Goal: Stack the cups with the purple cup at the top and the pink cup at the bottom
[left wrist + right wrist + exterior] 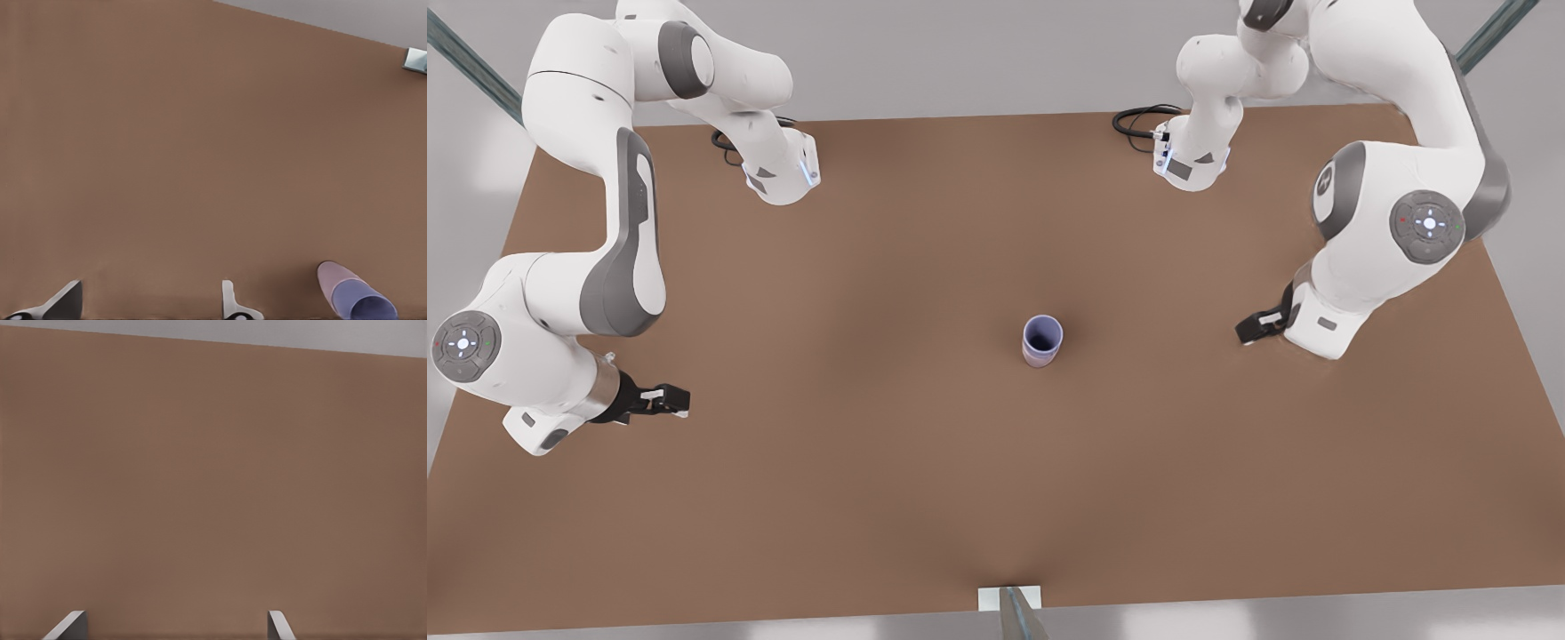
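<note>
Periwinkle purple cup nests inside mauve pink cup.

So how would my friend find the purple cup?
Look at the brown table, near its middle between the two arms. One little stack stands there: the purple cup sits on top, bluish and open, nested inside the pink cup peeking out beneath.

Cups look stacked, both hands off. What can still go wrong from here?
1. The purple cup sits in the pink cup, standing free mid-table. A low sweep by the open left hand, the nearer one, could tip it.
2. How deep it is seated cannot be told, so a jolt might unseat it.
The open right hand waits far off, so it adds little risk.
</note>
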`<state>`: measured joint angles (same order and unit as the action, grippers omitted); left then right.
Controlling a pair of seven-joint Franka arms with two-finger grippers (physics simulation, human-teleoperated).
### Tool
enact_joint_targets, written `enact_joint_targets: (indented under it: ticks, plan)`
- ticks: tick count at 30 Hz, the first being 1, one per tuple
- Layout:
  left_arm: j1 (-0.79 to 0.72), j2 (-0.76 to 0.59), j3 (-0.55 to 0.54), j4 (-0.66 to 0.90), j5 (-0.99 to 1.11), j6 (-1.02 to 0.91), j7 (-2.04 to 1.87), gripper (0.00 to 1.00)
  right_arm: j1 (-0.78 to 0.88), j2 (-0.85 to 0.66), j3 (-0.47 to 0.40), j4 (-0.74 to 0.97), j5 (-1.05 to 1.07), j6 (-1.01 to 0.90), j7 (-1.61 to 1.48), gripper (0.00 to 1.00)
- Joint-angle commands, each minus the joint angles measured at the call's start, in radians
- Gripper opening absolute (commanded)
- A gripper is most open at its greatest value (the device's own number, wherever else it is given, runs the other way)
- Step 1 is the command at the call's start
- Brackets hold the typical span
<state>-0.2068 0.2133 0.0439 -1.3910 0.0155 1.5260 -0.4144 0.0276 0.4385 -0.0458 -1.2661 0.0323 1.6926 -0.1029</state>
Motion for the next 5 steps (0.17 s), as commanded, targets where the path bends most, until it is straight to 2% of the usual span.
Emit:
enact_joint_targets:
  ticks: [1,5]
  plan:
    - [-0.022,-0.051,0.045,-0.043,0.029,-0.15,0.505,1.0,0.0,-0.001,0.0,0.001,0.0,-0.001,0.0,1.0]
    - [-0.022,-0.042,0.045,-0.036,0.012,-0.178,0.503,1.0,0.0,0.0,0.0,-0.001,0.001,0.001,0.0,1.0]
